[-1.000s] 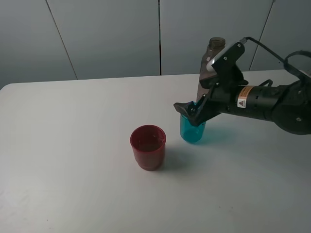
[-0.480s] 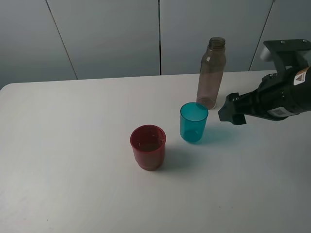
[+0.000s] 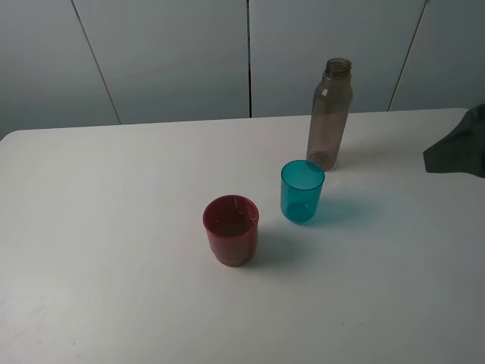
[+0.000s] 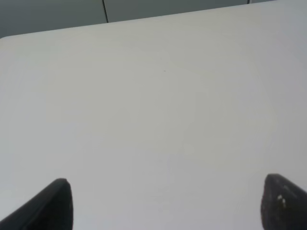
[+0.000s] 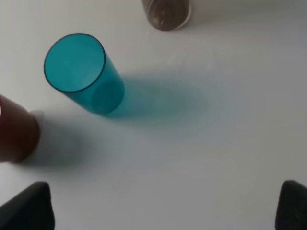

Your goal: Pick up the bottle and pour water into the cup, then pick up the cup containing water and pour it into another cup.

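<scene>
The tall smoky grey-brown bottle [image 3: 330, 114] stands upright at the back right of the table, with no cap on it. In front of it the translucent teal cup [image 3: 302, 191] is upright, and the red cup [image 3: 231, 230] sits to its front left. Only a dark blurred part of my right arm [image 3: 456, 152] shows at the right edge, well clear of all three. In the right wrist view my right gripper [image 5: 160, 211] is open and empty, facing the teal cup [image 5: 81, 76], the bottle's base [image 5: 165, 12] and the red cup's edge [image 5: 14, 134]. My left gripper [image 4: 168, 208] is open over bare table.
The white table [image 3: 114, 227] runs to a grey panelled wall [image 3: 167, 53] at the back. Its rounded back left corner [image 3: 11, 136] is in view.
My right gripper has drawn back to the right from the teal cup, which stays standing where it was. The arm has almost left the exterior view.
</scene>
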Controlling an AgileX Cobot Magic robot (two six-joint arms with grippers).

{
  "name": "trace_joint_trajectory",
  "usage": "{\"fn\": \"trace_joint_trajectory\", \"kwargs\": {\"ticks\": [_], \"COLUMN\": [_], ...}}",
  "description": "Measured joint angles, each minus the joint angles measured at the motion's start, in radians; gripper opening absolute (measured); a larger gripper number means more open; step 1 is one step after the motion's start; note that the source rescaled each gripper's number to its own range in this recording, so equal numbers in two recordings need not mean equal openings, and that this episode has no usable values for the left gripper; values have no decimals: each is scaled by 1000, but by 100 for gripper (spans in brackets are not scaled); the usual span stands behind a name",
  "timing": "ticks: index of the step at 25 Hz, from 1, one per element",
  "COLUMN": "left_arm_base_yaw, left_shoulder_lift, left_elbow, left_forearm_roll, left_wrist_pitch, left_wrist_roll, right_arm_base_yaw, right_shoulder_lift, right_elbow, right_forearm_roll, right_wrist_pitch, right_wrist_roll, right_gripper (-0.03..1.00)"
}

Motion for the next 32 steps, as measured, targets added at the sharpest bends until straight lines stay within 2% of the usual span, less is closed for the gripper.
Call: {"fn": "trace_joint_trajectory", "kwargs": {"ticks": [9, 17, 25, 29, 32], "left_arm_base_yaw": [0, 0, 0, 0, 0], "left_shoulder_lift": [0, 0, 0, 0, 0], "left_elbow": [0, 0, 0, 0, 0], "left_forearm_roll": [0, 2, 2, 2, 2], "left_wrist_pitch": [0, 0, 0, 0, 0], "left_wrist_roll": [0, 0, 0, 0, 0], "right_arm_base_yaw": [-2, -2, -2, -7, -54], "right_shoulder_lift": [-399, -612, -685, -723, -750], "right_elbow": [2, 155, 180, 180, 180], "right_forearm_roll": [-81, -120, -46, -43, -45], "right_wrist_pitch": [201, 150, 165, 165, 165], "right_wrist_roll": [-1, -41, -125, -133, -133], "right_gripper": [100, 100, 100, 100, 100]}}
